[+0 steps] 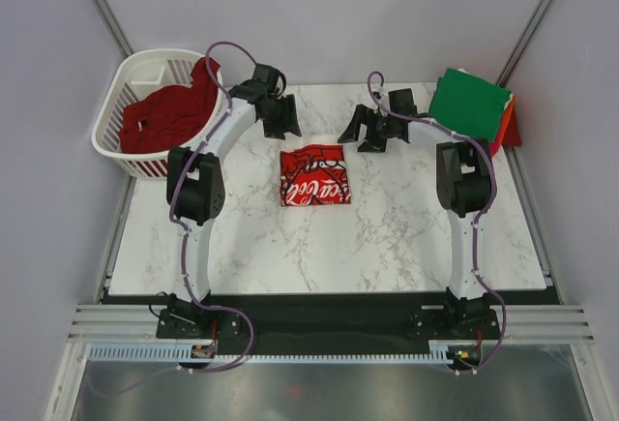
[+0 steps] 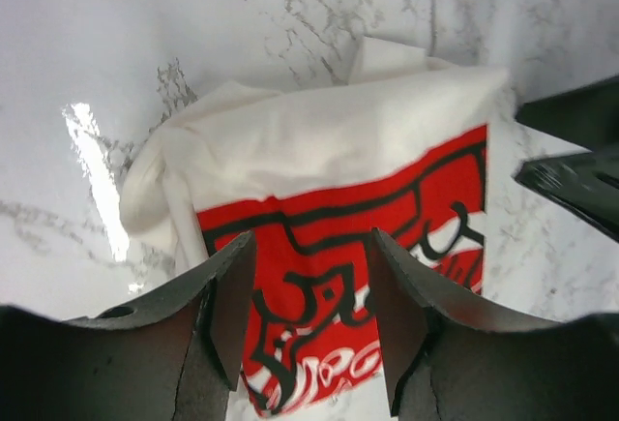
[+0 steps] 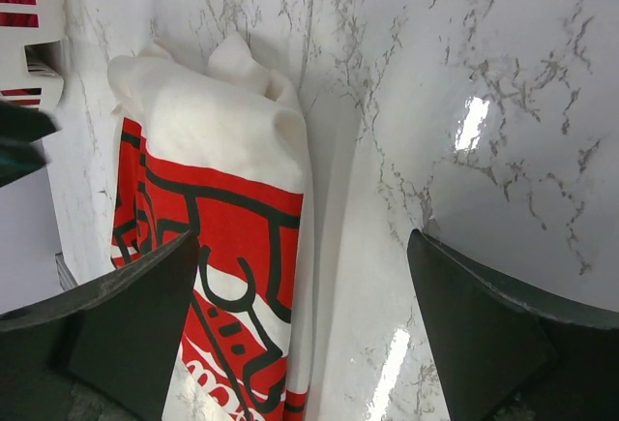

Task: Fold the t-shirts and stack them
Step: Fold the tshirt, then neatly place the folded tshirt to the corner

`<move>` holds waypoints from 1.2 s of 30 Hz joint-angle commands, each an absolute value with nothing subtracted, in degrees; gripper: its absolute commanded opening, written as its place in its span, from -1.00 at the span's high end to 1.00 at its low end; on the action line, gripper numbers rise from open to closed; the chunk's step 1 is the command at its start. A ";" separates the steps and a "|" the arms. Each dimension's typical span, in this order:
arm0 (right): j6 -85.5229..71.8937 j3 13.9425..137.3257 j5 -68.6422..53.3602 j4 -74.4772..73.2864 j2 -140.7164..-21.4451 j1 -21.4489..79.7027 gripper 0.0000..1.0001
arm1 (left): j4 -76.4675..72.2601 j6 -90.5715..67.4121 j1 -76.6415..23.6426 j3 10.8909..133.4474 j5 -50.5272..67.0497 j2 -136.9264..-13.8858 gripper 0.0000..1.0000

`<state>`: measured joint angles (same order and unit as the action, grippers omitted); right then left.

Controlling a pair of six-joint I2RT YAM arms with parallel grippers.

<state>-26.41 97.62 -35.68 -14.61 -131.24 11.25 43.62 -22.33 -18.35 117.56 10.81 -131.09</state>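
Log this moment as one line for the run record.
Coca-Cola shirt: folded, flat at table centre | left jaws: open, empty | right jaws: open, empty | dark red shirt: in basket | stacking: not yet done

The table (image 1: pixel 406 237) is a smooth, glossy white marble-look slab that throws back bright glare, and on it the Coca-Cola t-shirt (image 1: pixel 314 177) is soft, matt cotton with a flat red and black print. At 10 o'clock the basket (image 1: pixel 109 123) is white slatted plastic holding a matt dark red t-shirt (image 1: pixel 169 111), while at 2 o'clock the green t-shirt (image 1: pixel 469 100) and orange t-shirt (image 1: pixel 510 123) are dull cloth too. The left gripper (image 2: pixel 309 237) and right gripper (image 3: pixel 300 237) have matt black, faintly grainy plastic fingers.
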 commanded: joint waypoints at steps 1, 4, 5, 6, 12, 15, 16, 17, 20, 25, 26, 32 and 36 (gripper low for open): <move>-26.10 96.41 -33.22 -13.45 -131.65 11.16 -0.96 | 46.23 -20.92 -18.81 115.41 9.59 -119.20 -0.17; -26.72 98.17 -32.78 -13.27 -134.12 11.34 -0.95 | 46.49 -21.09 -19.51 108.21 8.18 -111.47 -0.16; -26.89 98.96 -32.52 -13.27 -134.56 11.77 -0.94 | 46.49 -21.35 -19.86 103.84 7.91 -107.62 -0.16; -27.07 99.31 -31.91 -13.27 -135.26 12.13 -0.92 | 46.49 -21.71 -20.12 101.54 7.82 -105.84 -0.15; -28.56 104.41 -29.09 -13.36 -139.66 16.87 -0.41 | 46.41 -21.36 -24.52 76.84 4.48 -90.62 -0.10; -29.09 105.38 -29.18 -13.36 -141.50 17.14 -0.16 | 46.49 -21.62 -24.52 68.85 2.82 -82.29 -0.10; -29.44 105.55 -29.27 -13.27 -141.85 17.14 -0.12 | 46.58 -21.62 -24.52 67.34 2.55 -80.09 -0.11; -29.62 105.73 -29.27 -13.36 -142.38 17.31 0.00 | 46.67 -21.36 -24.43 66.02 2.46 -76.59 -0.12; -31.28 106.08 -30.31 -12.92 -143.35 17.31 0.52 | 47.28 -20.31 -24.52 62.32 0.97 -72.52 -0.14; -32.87 104.94 -34.36 -9.67 -143.00 17.40 1.00 | 47.81 -19.34 -24.43 59.77 -1.49 -68.65 -0.14; -32.96 104.42 -36.02 -8.88 -142.48 17.23 1.00 | 47.81 -19.60 -24.43 59.59 -1.49 -68.38 -0.14; -31.90 101.00 -38.32 -9.05 -132.73 14.43 1.00 | 47.72 -20.57 -24.35 56.69 -4.48 -65.40 -0.12; -30.86 101.25 -37.97 -11.51 -126.75 11.52 1.00 | 46.58 -21.00 -24.43 53.88 -6.59 -61.71 -0.12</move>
